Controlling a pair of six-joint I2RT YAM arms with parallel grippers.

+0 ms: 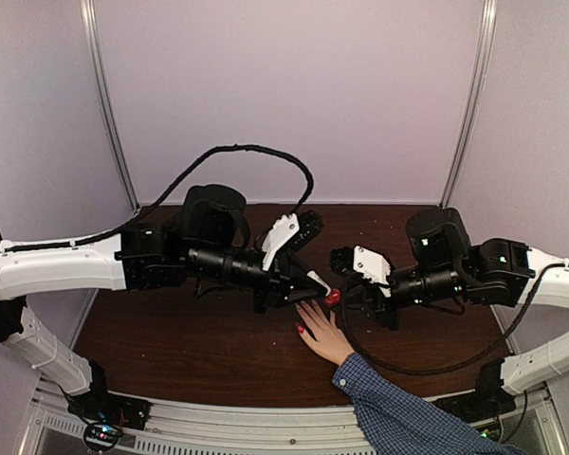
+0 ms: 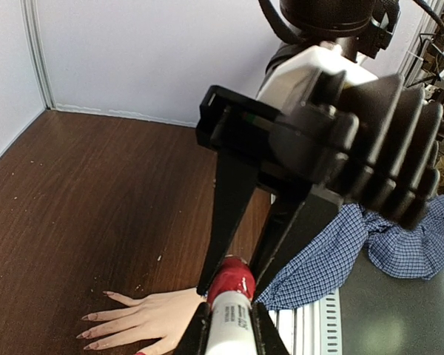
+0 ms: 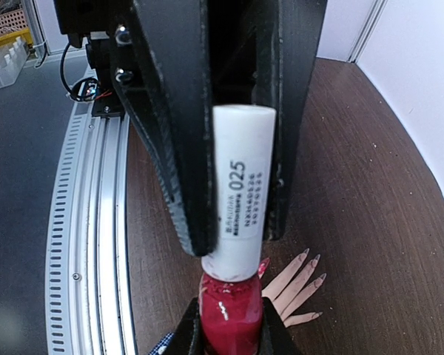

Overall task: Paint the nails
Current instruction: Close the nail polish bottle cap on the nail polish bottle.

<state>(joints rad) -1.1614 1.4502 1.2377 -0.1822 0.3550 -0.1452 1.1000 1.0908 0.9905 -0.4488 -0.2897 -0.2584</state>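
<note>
While the red-filled polish bottle [image 3: 229, 314] hangs capped above the bench [image 1: 171, 332], right jaws clamp its glass | left jaws pinch the white cap [image 3: 240, 192] | hand [image 1: 324, 337] flat beneath, fingers [image 2: 117, 313] spread | thumbnail red

Two robot arms, the left arm [image 1: 62, 267] and the right arm [image 1: 550, 284], have glossy white shells and black joints. The left gripper [image 3: 237, 240] and right gripper [image 2: 233, 275] have flat, tapering black fingers. A ribbed black housing [image 2: 388, 148] backs the right one. Black cables [image 1: 266, 150] trail from both arms.
</note>
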